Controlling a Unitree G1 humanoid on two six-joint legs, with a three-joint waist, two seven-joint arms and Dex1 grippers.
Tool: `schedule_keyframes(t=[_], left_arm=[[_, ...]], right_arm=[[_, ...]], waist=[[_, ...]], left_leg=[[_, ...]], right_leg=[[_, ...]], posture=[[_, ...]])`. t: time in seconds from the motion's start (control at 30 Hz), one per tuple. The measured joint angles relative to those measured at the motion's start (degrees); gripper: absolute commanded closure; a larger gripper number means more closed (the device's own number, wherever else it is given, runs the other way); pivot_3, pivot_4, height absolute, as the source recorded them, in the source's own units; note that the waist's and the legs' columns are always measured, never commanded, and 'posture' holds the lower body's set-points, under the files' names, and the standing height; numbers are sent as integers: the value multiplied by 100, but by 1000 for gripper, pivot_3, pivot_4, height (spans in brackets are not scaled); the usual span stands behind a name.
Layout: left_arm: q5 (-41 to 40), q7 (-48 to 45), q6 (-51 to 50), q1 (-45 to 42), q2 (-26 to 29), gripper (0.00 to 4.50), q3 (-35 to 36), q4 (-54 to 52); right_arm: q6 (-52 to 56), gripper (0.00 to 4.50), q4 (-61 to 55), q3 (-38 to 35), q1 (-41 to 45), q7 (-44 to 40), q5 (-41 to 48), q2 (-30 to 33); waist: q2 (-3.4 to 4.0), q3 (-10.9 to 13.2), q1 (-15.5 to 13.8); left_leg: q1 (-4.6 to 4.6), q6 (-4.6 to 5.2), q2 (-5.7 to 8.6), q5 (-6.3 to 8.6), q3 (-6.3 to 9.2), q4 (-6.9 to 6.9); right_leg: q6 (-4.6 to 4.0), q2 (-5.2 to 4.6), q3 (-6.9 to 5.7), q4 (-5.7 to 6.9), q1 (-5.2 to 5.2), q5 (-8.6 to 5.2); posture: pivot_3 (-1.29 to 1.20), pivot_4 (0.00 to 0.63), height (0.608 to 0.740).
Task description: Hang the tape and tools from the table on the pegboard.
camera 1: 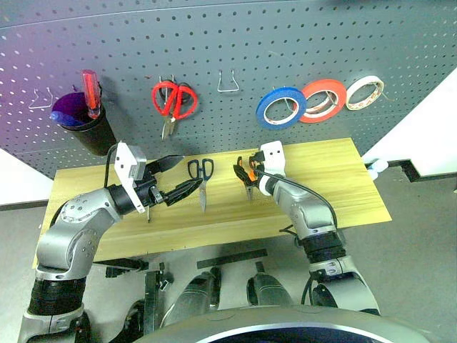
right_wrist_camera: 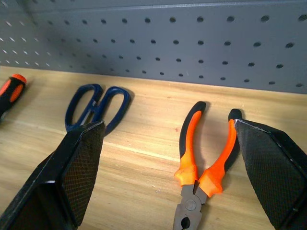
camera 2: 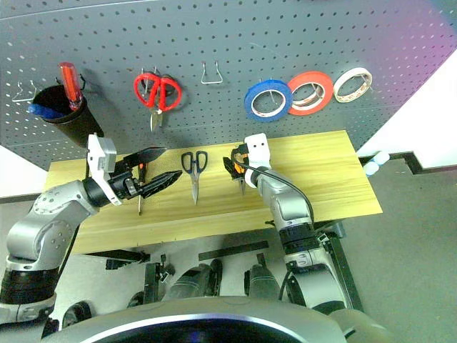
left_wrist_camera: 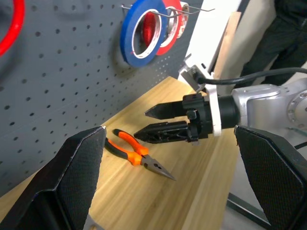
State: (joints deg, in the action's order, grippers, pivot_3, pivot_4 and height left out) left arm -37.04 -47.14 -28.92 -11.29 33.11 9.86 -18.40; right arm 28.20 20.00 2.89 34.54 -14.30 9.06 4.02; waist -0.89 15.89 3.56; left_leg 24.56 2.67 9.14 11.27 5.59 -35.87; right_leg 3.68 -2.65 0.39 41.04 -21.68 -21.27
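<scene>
Pliers (right_wrist_camera: 204,163) flat on table (camera 1: 335,179); we bring right gripper (left_wrist_camera: 156,122), fingers open, over handles for grasp; left gripper (camera 1: 178,179) open, empty.

Both arms were silver-grey metal with black joint bands. Each gripper (camera 1: 176,177) had black, apparently textured, tapered fingers (left_wrist_camera: 163,132) on a white wrist block, and a black cable ran along the right arm (camera 1: 307,214).

Head stereo pair looks down/fwd over table (camera 1: 343,171) & pegboard (camera 1: 235,43). L wrist cam faces across tabletop; R wrist cam close, low to pliers (right_wrist_camera: 204,163); both share them.
</scene>
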Motion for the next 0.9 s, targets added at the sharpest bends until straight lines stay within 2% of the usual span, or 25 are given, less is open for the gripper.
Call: schedule_keyframes(t=[0.3,0.9], left_arm=[[-129,113,-206,50,56,0,16,-210],[-248,208,-330,129,67,0,18,-362]], right_arm=[[-101,14,494,-122,155,211,-124,-41],[160,14,1203,-297,587,733,-212,-123]], waist=[[0,133,-101],[-17,371,-99]], left_leg=[[0,1,0,1,-1,15],[9,-28,-2,-18,-1,75]], right_leg=[[0,0,4,-7,-6,0],[0,-1,5,-85,10,0]], posture=[[34,364,740],[47,397,740]])
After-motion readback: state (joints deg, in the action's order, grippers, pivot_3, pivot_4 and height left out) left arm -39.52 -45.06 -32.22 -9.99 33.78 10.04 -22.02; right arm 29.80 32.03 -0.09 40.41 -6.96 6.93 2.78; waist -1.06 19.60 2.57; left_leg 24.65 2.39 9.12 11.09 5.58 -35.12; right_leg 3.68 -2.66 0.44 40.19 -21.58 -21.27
